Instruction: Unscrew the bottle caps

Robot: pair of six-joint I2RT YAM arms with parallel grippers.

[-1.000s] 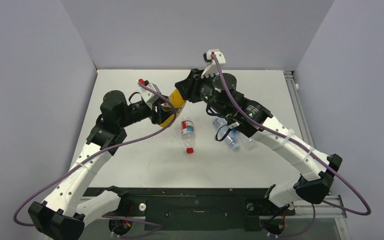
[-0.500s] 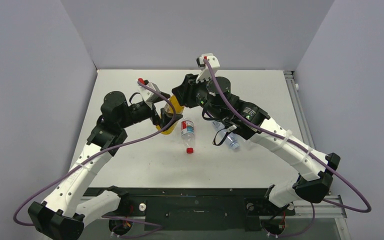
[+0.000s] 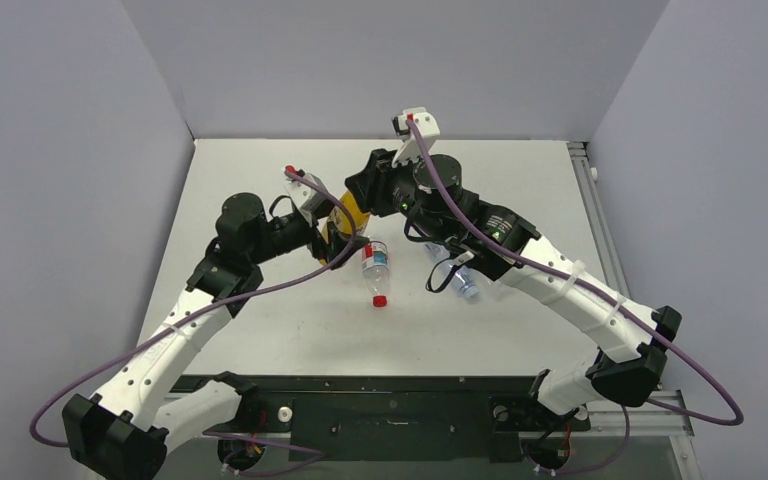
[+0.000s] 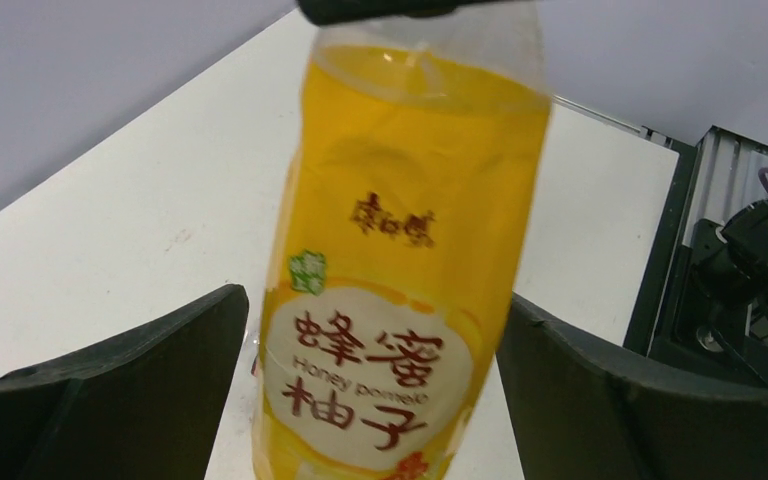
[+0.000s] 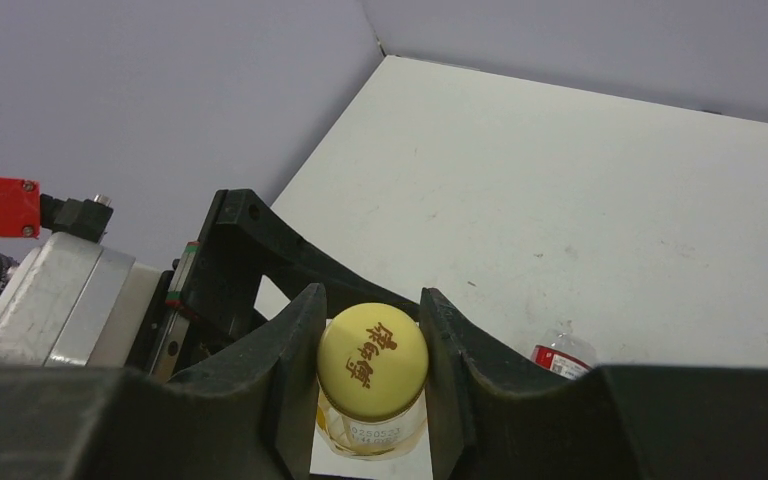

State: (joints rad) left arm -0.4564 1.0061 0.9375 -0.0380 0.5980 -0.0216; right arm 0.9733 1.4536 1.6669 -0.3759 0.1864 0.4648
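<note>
The juice bottle is seen between the left tool's open fingers in the left wrist view, where its label is readable. Only in the right wrist view is the yellow cap shown, pinched by the right tool. From above, a red-capped bottle is seen lying on the counter just beside.

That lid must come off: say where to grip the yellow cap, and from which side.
Pinch the yellow cap on its round side wall, coming end-on, in line with the juice bottle: the left gripper is open around its body, leaving the cap free.
</note>
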